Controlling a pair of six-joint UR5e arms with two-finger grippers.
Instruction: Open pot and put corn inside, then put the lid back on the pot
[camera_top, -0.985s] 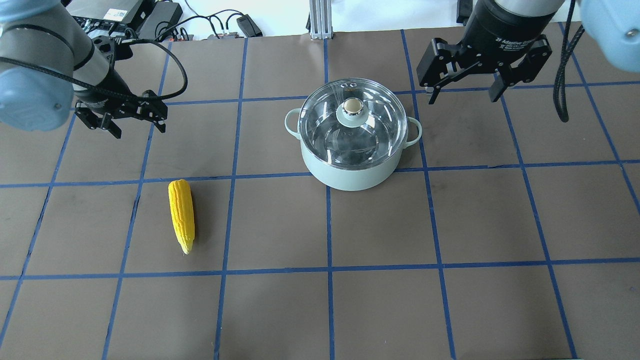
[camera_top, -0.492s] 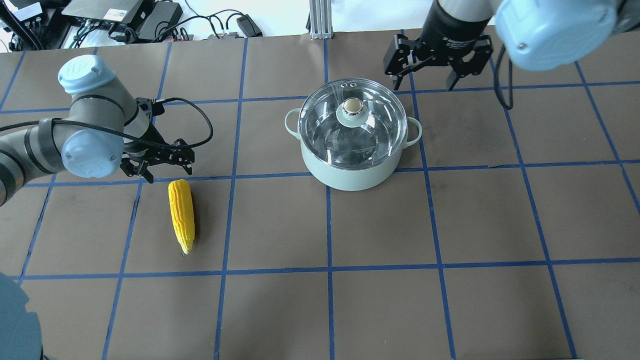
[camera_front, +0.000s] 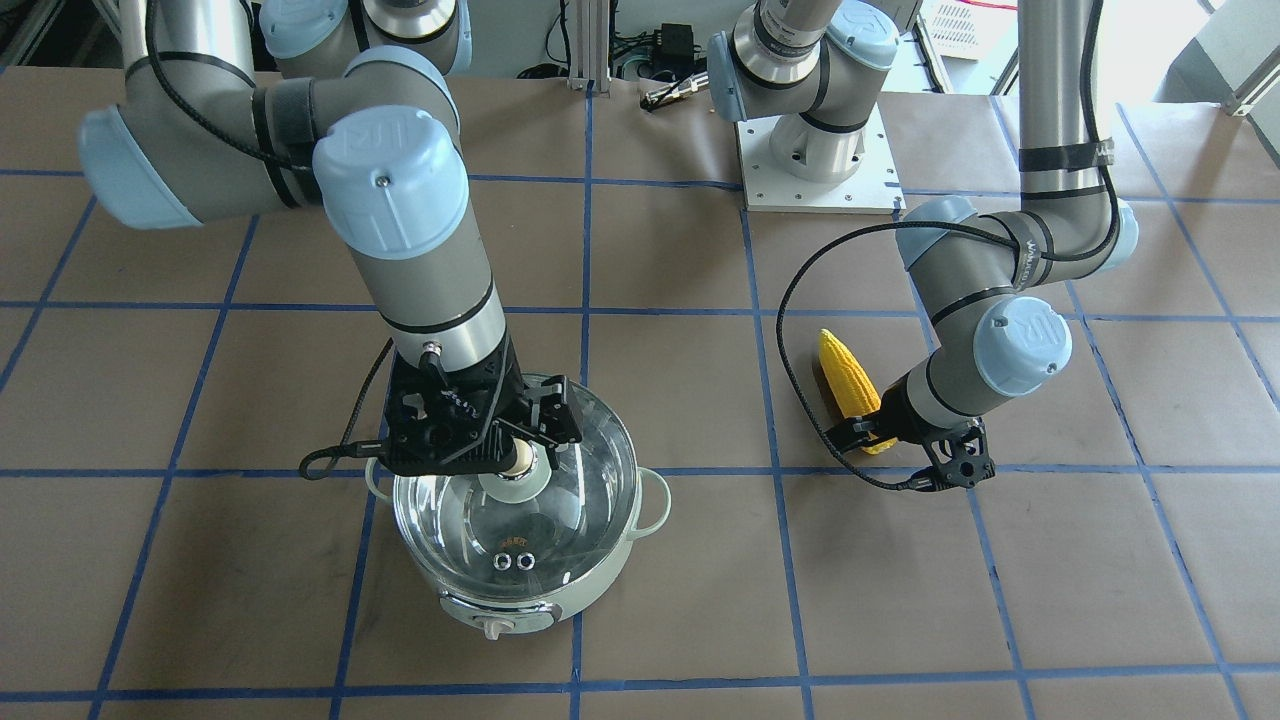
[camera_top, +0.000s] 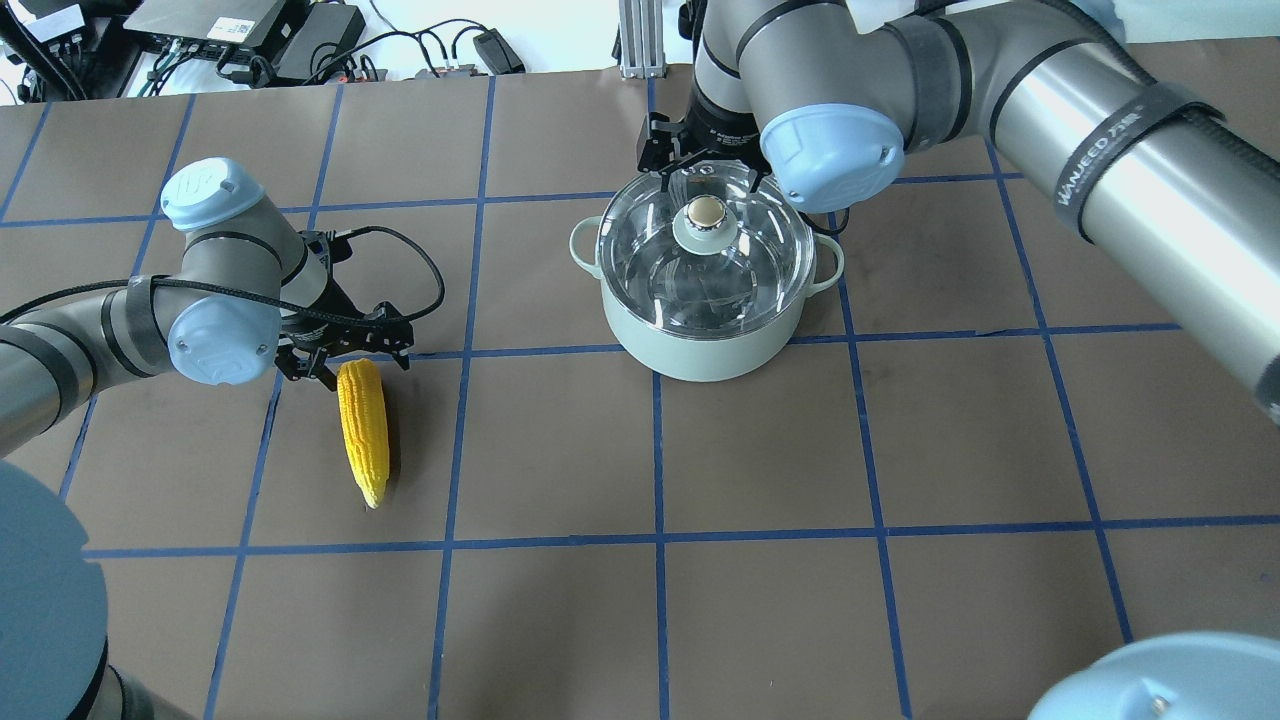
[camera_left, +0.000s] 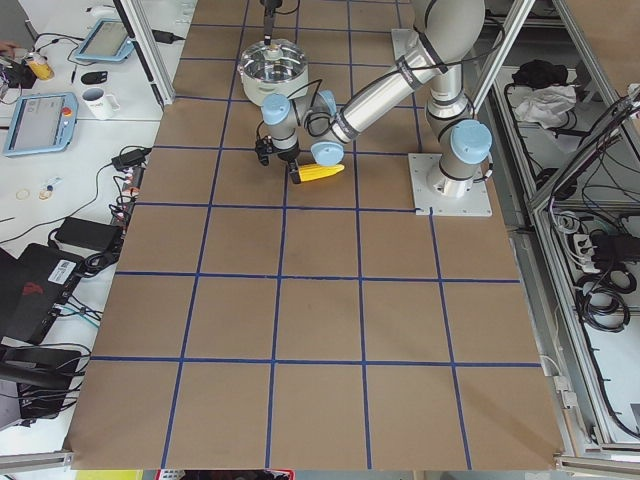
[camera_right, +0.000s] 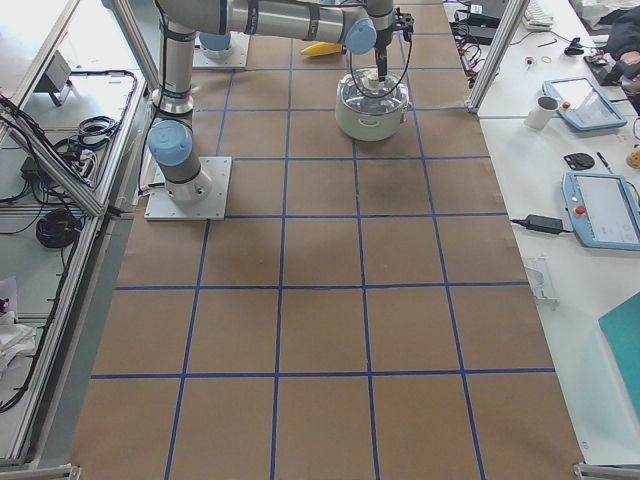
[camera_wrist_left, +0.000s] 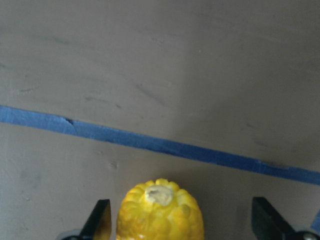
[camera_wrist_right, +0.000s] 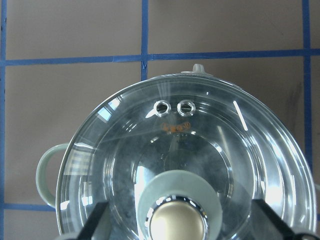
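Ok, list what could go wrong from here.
1. The left pincer straddles only the blunt end of the corn, which sits off-centre in it. Closing could shove the corn aside, and lifting may let it droop or slip.
2. The right pincer is open above the knob. A weak grip there might drop the glass lid onto the pot.

The overhead camera is looking forward and down on the table (camera_top: 760, 600); the front one is facing back steeply from across it. Two end cameras are watching from afar. The wrist cameras are sitting close on the corn (camera_wrist_left: 160, 212) and the lid (camera_wrist_right: 125, 150). All wide views are sharing the pot (camera_top: 700, 350).
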